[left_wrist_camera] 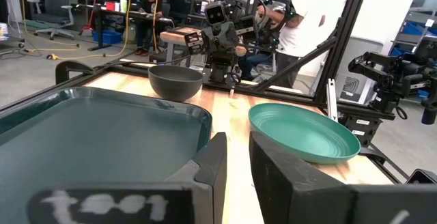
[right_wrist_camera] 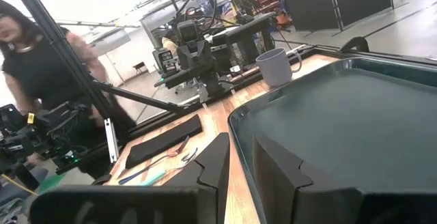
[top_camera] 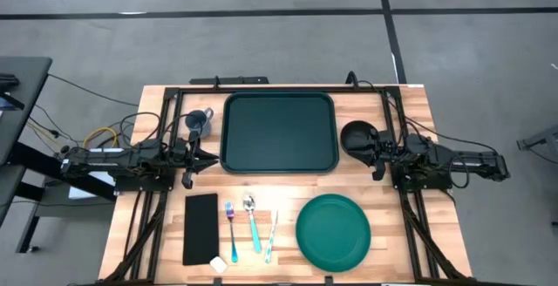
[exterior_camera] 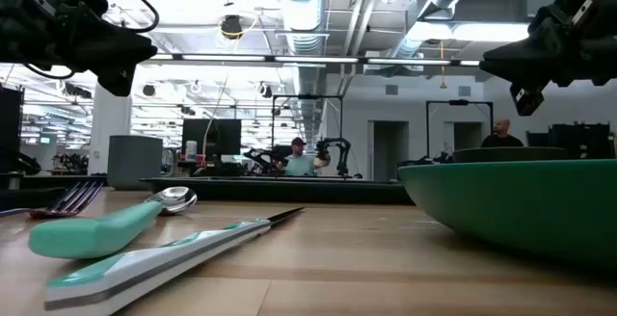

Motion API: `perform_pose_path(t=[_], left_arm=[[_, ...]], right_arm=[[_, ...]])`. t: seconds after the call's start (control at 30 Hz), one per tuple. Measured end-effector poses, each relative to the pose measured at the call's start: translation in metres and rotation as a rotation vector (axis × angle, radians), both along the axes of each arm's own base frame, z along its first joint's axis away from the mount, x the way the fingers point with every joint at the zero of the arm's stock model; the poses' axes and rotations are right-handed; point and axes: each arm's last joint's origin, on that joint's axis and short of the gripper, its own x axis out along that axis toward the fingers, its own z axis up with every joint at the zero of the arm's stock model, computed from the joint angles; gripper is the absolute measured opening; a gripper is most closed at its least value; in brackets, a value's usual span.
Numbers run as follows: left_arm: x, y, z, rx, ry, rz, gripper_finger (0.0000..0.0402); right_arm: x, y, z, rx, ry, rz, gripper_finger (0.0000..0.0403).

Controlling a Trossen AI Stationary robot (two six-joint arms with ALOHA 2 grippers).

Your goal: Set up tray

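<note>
The dark green tray (top_camera: 279,132) lies flat at the middle of the table's far half, and shows in both wrist views (left_wrist_camera: 102,135) (right_wrist_camera: 341,128). My left gripper (top_camera: 209,155) (left_wrist_camera: 237,142) hovers just off the tray's left rim, fingers slightly open and touching nothing. My right gripper (top_camera: 372,153) (right_wrist_camera: 241,145) hovers just off the tray's right rim, also slightly open and touching nothing. Both arms are level and point inward at the tray.
A grey mug (top_camera: 199,120) stands left of the tray and a black bowl (top_camera: 357,136) right of it. Near the front edge lie a black napkin (top_camera: 200,228), a fork (top_camera: 231,229), a spoon (top_camera: 251,221), a knife (top_camera: 271,234) and a round green plate (top_camera: 333,231). People stand beyond the table.
</note>
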Motion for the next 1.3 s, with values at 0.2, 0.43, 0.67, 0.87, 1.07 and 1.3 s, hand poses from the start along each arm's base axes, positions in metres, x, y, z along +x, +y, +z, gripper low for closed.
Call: perform_pose_path(t=[0.2,0.43,0.67,0.87,1.07,1.3], left_arm=[[0.0000,0.0000,0.0001,0.000,0.000,0.000,0.0052],[0.0000,0.0000,0.0001,0.000,0.000,0.000,0.0052],[0.0000,0.0000,0.0000,0.000,0.000,0.000,0.0052],[-0.0004,-0.0011,0.0010,-0.381,0.013,-0.043,0.0052],[-0.0006,0.0006,0.0015,-0.846,-0.003,0.011,0.0052],[-0.0011,0.0038,0.0030,-0.945,-0.063,0.104,0.0052]], right_arm=[[0.0000,0.0000,0.0000,0.000,0.000,0.000,0.0059],[0.0000,0.0000,0.0000,0.000,0.000,0.000,0.0059],[0.0000,0.0000,0.0000,0.000,0.000,0.000,0.0059],[0.0000,0.0000,0.0001,0.000,-0.001,0.000,0.0059],[0.0000,0.0000,0.0001,0.000,0.000,0.000,0.0059],[0.0000,0.0000,0.0001,0.000,-0.001,0.000,0.0059]])
